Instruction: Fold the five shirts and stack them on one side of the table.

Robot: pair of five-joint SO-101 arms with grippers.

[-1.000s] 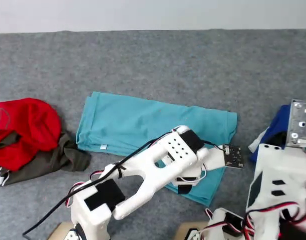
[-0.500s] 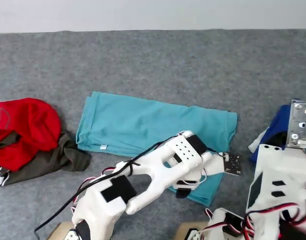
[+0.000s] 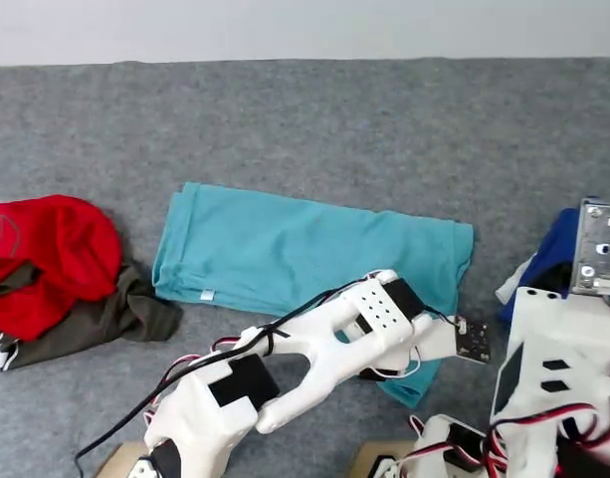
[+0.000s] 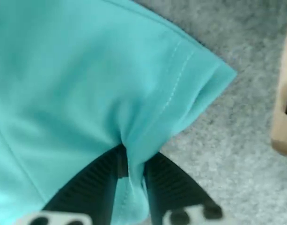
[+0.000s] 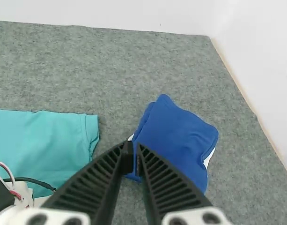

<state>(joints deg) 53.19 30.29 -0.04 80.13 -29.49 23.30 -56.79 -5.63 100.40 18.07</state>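
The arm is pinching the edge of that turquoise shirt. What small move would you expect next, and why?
Probably a slight lift of the pinched edge, ready to fold it over the rest. The left end effector is shut on a tuck of the turquoise shirt near a hemmed corner, and the shirt lies in a layered strip on the grey table, so it looks only partly folded.

Soft, even light in all three views.
In the high view the grey table (image 3: 384, 129) is evenly bright, and the white left arm (image 3: 314, 349) throws only a faint, soft-edged shadow onto the teal shirt (image 3: 285, 249) under it. In the left wrist view, shading gathers in the crease where the left gripper (image 4: 131, 158) pinches the cloth. In the right wrist view the wall (image 5: 255, 47) is brightest, and the blue shirt (image 5: 180, 136) has a thin dark rim.
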